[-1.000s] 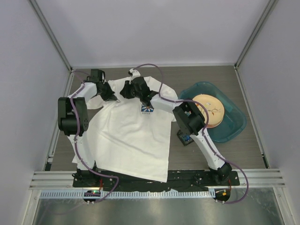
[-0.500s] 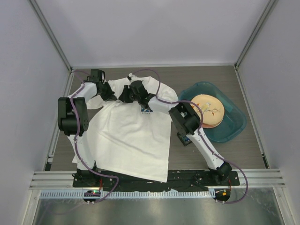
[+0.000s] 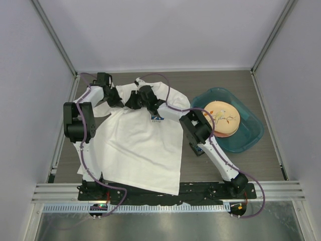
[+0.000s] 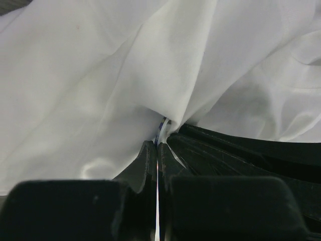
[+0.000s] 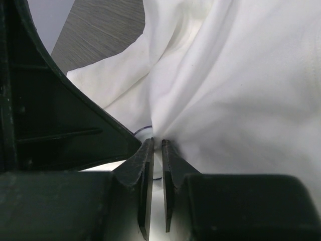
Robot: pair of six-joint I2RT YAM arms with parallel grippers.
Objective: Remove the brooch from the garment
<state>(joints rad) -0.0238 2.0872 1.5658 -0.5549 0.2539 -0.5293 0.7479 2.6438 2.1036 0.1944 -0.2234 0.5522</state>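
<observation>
Your left gripper (image 4: 157,145) is pinched tight on a thin blue-white edge — the brooch (image 4: 162,126), seen side-on at its fingertips, up near the neck of the shirt (image 3: 135,150). Your right gripper (image 5: 156,143), nearly closed, clamps bunched shirt just beside that blue rim. Count one brooch, one shirt, two grippers — plus one basin (image 3: 252,133) holding one plate (image 3: 223,118).

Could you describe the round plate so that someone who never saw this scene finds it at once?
To the right of the white short-sleeved T-shirt spread on the grey wooden table sits a teal plastic basin. The round cream plate with a thin branch-like drawing lies inside it. It is the only round, pale thing there; the small black box beside the shirt is square.
</observation>
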